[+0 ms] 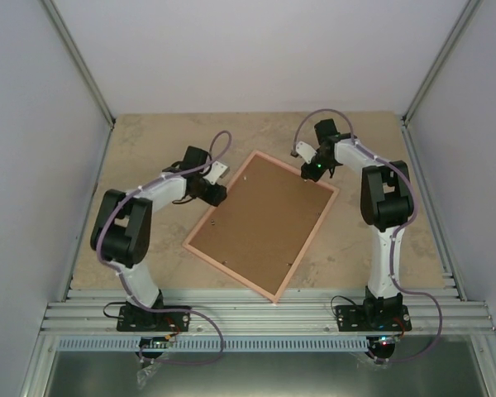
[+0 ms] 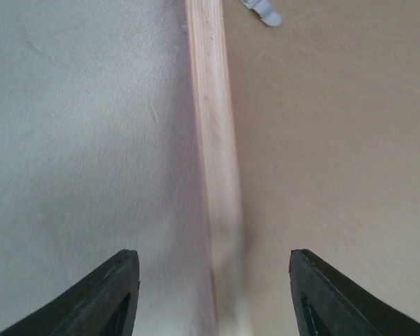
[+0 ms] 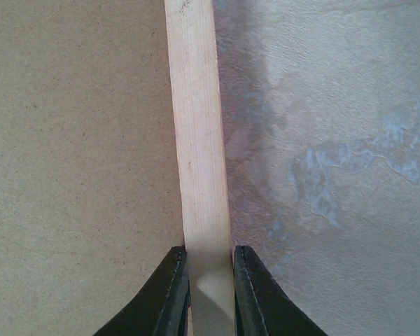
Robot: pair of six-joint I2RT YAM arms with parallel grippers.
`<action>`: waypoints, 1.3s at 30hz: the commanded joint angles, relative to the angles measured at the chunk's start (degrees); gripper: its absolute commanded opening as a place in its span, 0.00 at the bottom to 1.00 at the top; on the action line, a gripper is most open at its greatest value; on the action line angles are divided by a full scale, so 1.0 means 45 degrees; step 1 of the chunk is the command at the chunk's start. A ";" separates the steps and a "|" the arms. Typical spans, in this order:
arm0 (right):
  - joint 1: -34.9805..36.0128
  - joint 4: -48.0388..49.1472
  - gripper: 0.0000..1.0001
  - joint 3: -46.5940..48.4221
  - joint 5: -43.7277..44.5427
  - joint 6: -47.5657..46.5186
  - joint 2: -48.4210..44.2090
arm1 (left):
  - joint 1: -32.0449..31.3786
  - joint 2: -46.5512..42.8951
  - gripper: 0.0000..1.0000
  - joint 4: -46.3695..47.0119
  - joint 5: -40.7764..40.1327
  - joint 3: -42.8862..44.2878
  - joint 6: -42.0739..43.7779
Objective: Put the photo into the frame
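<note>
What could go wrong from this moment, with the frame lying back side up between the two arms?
1. Only the right gripper is shut on the frame, on one thin rail. If that arm lifts or pulls, the frame may pivot or slip out.
2. The left gripper is open astride the adjoining rail. Closing off-centre could push the frame across the table.
3. The brown board covers the back and might shift if the frame tilts.
</note>
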 commanded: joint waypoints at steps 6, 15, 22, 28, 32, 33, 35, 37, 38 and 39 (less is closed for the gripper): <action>-0.0295 0.0328 0.01 -0.0328 0.1189 0.0866 -0.0122 | 0.0089 -0.3185 0.71 -0.1865 -0.0003 -0.2323 0.1662; -0.0284 0.0467 0.01 -0.0454 0.1000 0.0510 -0.0203 | -0.0066 -0.2014 0.82 -0.1440 -0.0759 -0.2409 0.0828; -0.0297 0.0494 0.00 -0.0559 0.1065 0.0159 -0.0273 | -0.0109 -0.1374 0.65 -0.1591 -0.1141 -0.2114 0.1224; -0.0299 0.0553 0.01 -0.0630 0.1147 -0.0227 -0.0318 | -0.0107 -0.1568 0.40 -0.2164 -0.1145 -0.2098 0.2555; -0.0318 0.0562 0.01 -0.0530 0.1207 -0.0342 -0.0252 | -0.0107 -0.1553 0.31 -0.2560 -0.1020 -0.2045 0.3371; -0.0301 0.0550 0.00 -0.0502 0.1209 -0.0344 -0.0227 | -0.0107 -0.1499 0.29 -0.2630 -0.1004 -0.2006 0.3519; -0.0313 0.0508 0.01 -0.0392 0.1193 -0.0345 -0.0175 | -0.0107 -0.1455 0.24 -0.2712 -0.1009 -0.2029 0.3841; -0.0309 0.0464 0.01 -0.0297 0.1169 -0.0345 -0.0115 | -0.0107 -0.1517 0.19 -0.2713 -0.0989 -0.2058 0.4167; -0.0300 0.0433 0.01 -0.0278 0.1136 -0.0335 -0.0104 | -0.0107 -0.1544 0.17 -0.2696 -0.1005 -0.2057 0.4250; -0.0313 0.0424 0.01 -0.0258 0.1122 -0.0326 -0.0103 | -0.0107 -0.1572 0.14 -0.2681 -0.1027 -0.2047 0.4317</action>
